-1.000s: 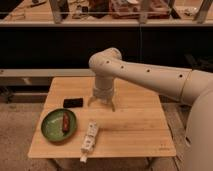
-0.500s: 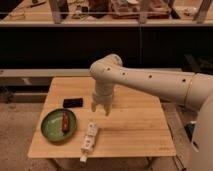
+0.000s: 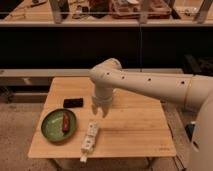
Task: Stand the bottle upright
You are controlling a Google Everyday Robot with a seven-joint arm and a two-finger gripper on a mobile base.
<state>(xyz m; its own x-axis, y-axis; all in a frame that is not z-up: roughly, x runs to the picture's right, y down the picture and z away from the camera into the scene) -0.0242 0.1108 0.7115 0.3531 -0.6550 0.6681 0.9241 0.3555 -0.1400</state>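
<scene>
The whitish bottle (image 3: 89, 137) lies flat on the wooden table (image 3: 135, 130), near the front edge, its narrow neck pointing toward the front. It has small dark label marks. My gripper (image 3: 101, 110) hangs from the white arm just above and behind the bottle's far end, pointing down. Its fingers (image 3: 94, 107) stand apart and hold nothing.
A green plate (image 3: 51, 126) with a reddish-brown stick (image 3: 65, 121) on it sits left of the bottle. A small flat black rectangle (image 3: 73, 102) lies behind the plate. Dark shelving runs along the back. The table's front edge is close to the bottle's neck.
My gripper has moved only slightly, a little lower, still behind the far end of the bottle. The bottle, plate and black rectangle have not moved.
</scene>
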